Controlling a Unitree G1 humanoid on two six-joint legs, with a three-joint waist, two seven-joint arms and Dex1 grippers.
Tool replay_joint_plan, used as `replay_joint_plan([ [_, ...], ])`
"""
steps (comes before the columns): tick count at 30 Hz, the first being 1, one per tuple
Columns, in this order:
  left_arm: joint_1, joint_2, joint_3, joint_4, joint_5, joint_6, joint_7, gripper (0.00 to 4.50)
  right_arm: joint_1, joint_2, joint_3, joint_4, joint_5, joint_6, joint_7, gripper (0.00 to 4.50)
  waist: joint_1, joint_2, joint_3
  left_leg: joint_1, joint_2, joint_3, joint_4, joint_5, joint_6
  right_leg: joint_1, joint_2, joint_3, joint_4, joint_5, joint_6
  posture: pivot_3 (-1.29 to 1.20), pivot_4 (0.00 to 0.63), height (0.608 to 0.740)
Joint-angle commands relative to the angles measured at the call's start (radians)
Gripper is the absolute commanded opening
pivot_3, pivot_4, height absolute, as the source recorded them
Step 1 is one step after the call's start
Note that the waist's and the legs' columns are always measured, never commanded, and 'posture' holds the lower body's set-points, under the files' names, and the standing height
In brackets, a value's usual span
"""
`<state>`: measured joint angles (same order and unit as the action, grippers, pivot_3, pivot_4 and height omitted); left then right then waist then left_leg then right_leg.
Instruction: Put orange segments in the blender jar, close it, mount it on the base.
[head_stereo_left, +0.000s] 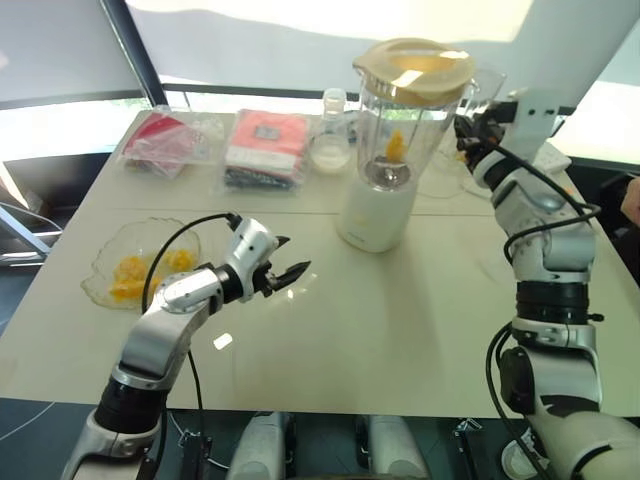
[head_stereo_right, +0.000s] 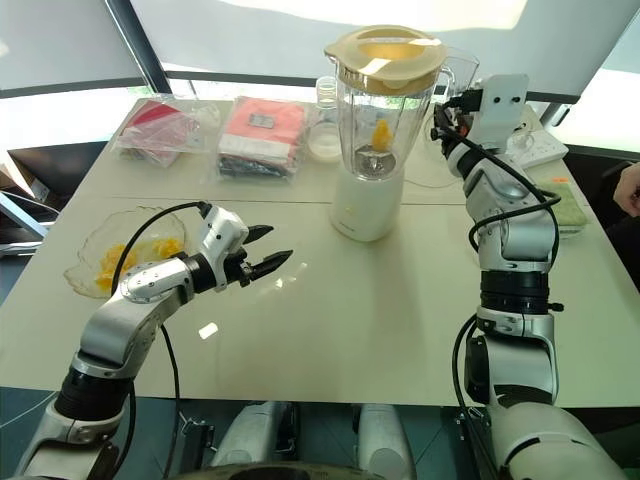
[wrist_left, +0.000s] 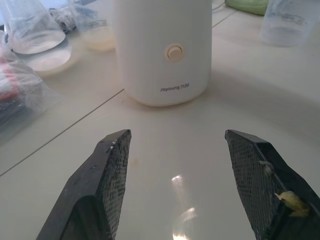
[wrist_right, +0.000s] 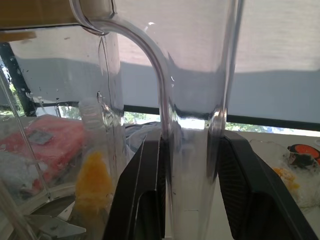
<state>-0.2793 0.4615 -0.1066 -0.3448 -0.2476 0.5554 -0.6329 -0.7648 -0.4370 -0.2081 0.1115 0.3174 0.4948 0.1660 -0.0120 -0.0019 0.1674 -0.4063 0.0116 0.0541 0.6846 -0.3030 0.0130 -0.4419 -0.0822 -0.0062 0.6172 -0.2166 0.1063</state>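
Currently, in the left eye view, the jar (head_stereo_left: 397, 125) stands on the base (head_stereo_left: 375, 212) near the far middle of the desk (head_stereo_left: 400, 330), with the cream lid (head_stereo_left: 413, 68) on top and an orange segment (head_stereo_left: 396, 146) inside above the blade hub. By this evidence, loading, closing and mounting appear done; what is left, at most, is to release the handle. More segments (head_stereo_left: 135, 275) lie in the glass bowl (head_stereo_left: 105, 262) at the left edge. The left hand (head_stereo_left: 285, 270) hovers over the desk beside the bowl, fingers wide and empty.

The right eye view shows the right hand (head_stereo_right: 462, 105) raised at the jar's handle side.

The left wrist view adds the base's button (wrist_left: 174, 52) and printed label, and a scrap of pulp stuck to one finger pad (wrist_left: 292, 200); the head views do not resolve these.

The right wrist view settles the grip: the two fingers (wrist_right: 145, 195) close narrowly on the clear handle (wrist_right: 187, 150).
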Motion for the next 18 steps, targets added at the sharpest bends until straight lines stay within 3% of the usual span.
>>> replay_joint_plan([
  [1, -0.016, 0.005, -0.006, -0.01, 0.006, -0.026, -0.006, 3.1, 0.0, 0.001, -0.004, -0.045, -0.005, 0.004, 0.009, 0.98, -0.001, 0.0, 0.0, 0.0, 0.0, 0.0, 0.0, 0.0, 0.0, 0.0, 0.0, 0.0, 0.0, 0.0, 0.0, 0.0, 0.15, 0.74],
  [12, -0.02, -0.004, -0.009, 0.002, 0.015, -0.036, -0.008, 3.1, -0.007, -0.009, -0.003, -0.028, -0.003, 0.035, 0.024, 0.98, -0.001, 0.0, 0.0, 0.002, 0.0, 0.0, 0.0, 0.0, 0.0, 0.002, 0.0, 0.0, 0.001, 0.0, 0.0, 0.0, 0.15, 0.74],
  [16, -0.019, -0.006, -0.007, 0.01, 0.015, -0.04, -0.006, 3.17, 0.002, -0.015, -0.005, -0.042, -0.006, 0.057, 0.027, 2.82, -0.001, 0.0, 0.0, 0.003, 0.0, 0.0, 0.0, 0.0, 0.0, 0.002, 0.0, 0.0, 0.001, 0.0, 0.0, 0.0, 0.15, 0.74],
  [18, -0.018, -0.014, 0.009, 0.011, -0.017, -0.007, -0.009, 3.17, 0.016, -0.016, -0.01, -0.06, -0.011, 0.064, 0.022, 3.95, -0.001, 0.0, 0.0, 0.003, 0.0, 0.0, 0.0, 0.0, 0.0, 0.002, 0.0, 0.0, 0.001, 0.0, 0.0, 0.0, 0.15, 0.74],
])
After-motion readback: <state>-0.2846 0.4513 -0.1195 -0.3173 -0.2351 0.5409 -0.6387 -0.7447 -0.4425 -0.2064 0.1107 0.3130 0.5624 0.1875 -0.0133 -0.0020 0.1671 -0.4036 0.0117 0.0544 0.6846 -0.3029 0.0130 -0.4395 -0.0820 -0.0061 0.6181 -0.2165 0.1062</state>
